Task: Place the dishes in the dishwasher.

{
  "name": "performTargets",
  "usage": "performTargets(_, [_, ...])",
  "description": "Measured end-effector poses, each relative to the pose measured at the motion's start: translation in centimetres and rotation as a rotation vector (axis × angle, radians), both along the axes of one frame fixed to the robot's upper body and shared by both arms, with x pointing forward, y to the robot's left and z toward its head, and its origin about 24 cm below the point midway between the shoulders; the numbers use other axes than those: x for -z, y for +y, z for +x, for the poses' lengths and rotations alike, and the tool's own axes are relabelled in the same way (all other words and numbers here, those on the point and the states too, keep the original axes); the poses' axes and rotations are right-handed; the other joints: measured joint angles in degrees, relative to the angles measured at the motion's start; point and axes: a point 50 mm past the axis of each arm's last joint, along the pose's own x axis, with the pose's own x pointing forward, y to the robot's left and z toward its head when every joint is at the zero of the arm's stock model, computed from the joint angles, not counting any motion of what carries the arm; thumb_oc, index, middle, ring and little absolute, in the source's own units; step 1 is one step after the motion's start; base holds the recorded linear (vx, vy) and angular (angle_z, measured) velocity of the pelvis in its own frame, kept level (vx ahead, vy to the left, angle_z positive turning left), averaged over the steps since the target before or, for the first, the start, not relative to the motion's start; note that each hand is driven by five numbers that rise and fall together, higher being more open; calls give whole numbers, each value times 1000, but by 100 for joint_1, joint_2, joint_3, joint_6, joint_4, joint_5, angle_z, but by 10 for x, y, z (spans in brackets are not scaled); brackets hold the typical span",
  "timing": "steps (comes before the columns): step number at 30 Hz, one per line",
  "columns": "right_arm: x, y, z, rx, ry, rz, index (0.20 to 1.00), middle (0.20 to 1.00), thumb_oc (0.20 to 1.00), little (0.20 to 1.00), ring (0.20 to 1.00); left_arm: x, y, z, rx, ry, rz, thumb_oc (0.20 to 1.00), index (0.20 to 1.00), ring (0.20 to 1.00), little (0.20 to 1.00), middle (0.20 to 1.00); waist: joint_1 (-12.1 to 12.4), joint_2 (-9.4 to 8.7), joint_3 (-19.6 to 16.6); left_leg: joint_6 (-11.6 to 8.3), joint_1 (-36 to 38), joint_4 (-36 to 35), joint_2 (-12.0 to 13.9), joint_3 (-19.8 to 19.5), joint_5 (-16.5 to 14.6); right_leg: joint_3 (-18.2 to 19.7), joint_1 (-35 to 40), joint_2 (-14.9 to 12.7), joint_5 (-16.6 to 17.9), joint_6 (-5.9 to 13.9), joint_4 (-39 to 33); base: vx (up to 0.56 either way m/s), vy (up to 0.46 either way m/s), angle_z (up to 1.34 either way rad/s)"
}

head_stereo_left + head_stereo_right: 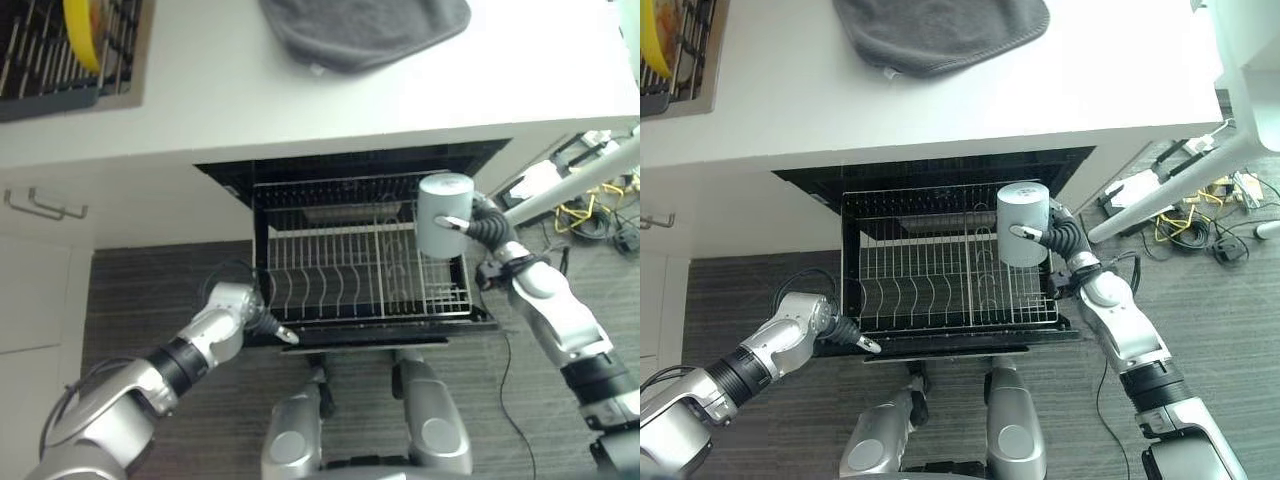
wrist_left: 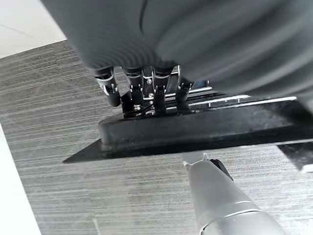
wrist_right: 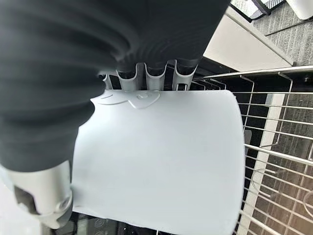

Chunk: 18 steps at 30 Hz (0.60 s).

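Rack bare (counter overhangs).

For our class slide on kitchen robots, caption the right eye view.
Right hand holds a pale grey cylindrical cup above the pulled-out wire dishwasher rack.

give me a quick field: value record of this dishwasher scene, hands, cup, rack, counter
right hand: curled round a pale grey cup, held over the rack's right rear part
left hand: fingers hooked on the rack's front left edge
rack: pulled out, wire, no dishes seen in it
dishwasher: open under the counter
counter: white, a dark grey towel on it
drying rack: far left on the counter, holds a yellow dish
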Motion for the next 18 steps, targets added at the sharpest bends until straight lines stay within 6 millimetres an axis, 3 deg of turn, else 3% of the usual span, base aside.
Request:
performTargets(3, [-5,-4,11,23,11,-10,200,200,200,200,200,-1,-2,2,23,-13,6,1000,1000,1000,1000,1000,35,8,4,-3,-25,45,5,-122,-1,-122,56,-13,-32,-5,8,11,-59,17])
performTargets(11, [16,-24,30,138,183,-56,200,200,200,200,200,-12,-13,10,118,-67,-6,1000,1000,1000,1000,1000,334,79,39,-71,-225,265,42,-315,-50,-313,-133,-50,-303,-74,455,18,-24,14])
performTargets(14, [9,-25,35,146,175,-38,200,200,200,200,200,-13,-15,10,140,-73,-14,1000,1000,1000,1000,1000,341,176,90,-71,-228,292,24,-361,-50,-335,-143,-77,-345,-86,532,13,-6,5])
performTargets(18, [3,-42,50,252,214,-9,200,200,200,200,200,-14,-20,12,163,-99,-27,1000,1000,1000,1000,1000,408,214,102,-71,-226,334,10,-453,-49,-404,-138,-106,-405,-90,652,14,11,10])
